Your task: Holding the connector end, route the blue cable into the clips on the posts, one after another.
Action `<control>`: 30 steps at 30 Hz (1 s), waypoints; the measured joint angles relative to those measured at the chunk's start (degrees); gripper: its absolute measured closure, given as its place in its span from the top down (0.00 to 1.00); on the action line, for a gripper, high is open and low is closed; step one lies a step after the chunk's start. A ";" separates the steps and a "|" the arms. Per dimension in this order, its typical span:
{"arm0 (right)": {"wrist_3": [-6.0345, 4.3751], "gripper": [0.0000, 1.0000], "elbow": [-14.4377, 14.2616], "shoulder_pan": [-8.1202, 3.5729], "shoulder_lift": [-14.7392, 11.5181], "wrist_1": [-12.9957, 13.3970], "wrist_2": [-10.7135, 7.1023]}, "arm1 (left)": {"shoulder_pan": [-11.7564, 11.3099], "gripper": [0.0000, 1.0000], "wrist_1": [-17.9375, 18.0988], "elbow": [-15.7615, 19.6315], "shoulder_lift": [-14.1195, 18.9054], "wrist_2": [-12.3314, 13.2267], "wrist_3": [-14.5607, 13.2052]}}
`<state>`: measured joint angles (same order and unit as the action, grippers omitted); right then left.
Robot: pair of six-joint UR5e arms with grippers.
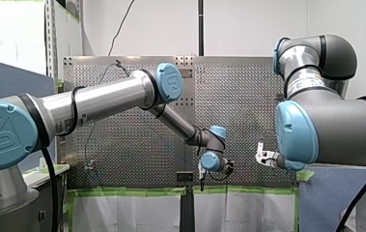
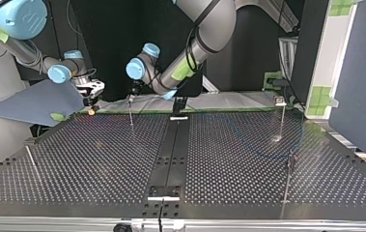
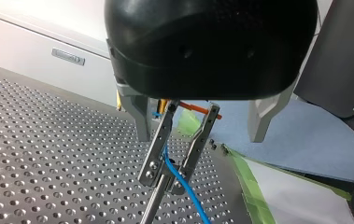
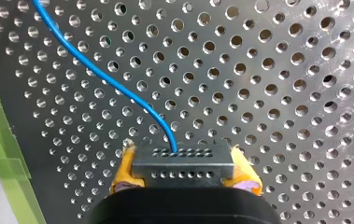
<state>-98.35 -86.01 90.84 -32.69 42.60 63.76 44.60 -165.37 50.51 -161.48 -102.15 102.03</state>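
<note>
You have the thin blue cable [image 4: 100,77] held at one place, and the hold has its reason. The right gripper [image 4: 184,173] presses its yellow pads [image 4: 124,170] against the sides of the grey rectangular connector block [image 4: 184,161], so the end of the line is fixed and cannot twist. From the block's face the cable curves away over the perforated metal table [image 4: 296,93]. In the top view this gripper hangs by the table's far edge at the view's left, near the left gripper [image 3: 166,179] but apart from it, which leaves only a short run of cable between the two. The left gripper's metal fingers [image 3: 156,144] are wide apart around the head of a slim metal post [image 3: 150,209]. A small dark clip [image 3: 180,169] sits there, in plain view between the fingers. Gripping the cable close to the clip would give you the control to seat the cable in it. I judge this not the first post in hand: the cable already runs to the nearer post and on toward the tall post with a pale clip [image 2: 280,101], while the leaning post [image 2: 30,155] shows no cable that I can make out. Let the connector hand follow as you press, or the line may pull taut and bend the post
</note>
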 joint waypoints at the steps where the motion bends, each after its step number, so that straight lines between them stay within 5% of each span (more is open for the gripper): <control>1: -0.05 0.00 0.00 0.00 0.00 0.03 0.02 | 0.04 1.00 0.01 0.00 0.00 -0.13 0.02; 21: -0.28 0.00 0.01 -0.01 0.01 0.04 -0.12 | 0.69 1.00 0.20 0.01 0.12 -1.03 0.41; 30: -0.28 0.00 0.01 -0.04 0.02 -0.05 -0.13 | 3.25 1.00 1.45 2.73 3.48 -2.40 -1.08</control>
<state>-98.63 -86.00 90.80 -32.67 42.55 63.63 47.86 -163.92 53.25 -158.00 -104.54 100.95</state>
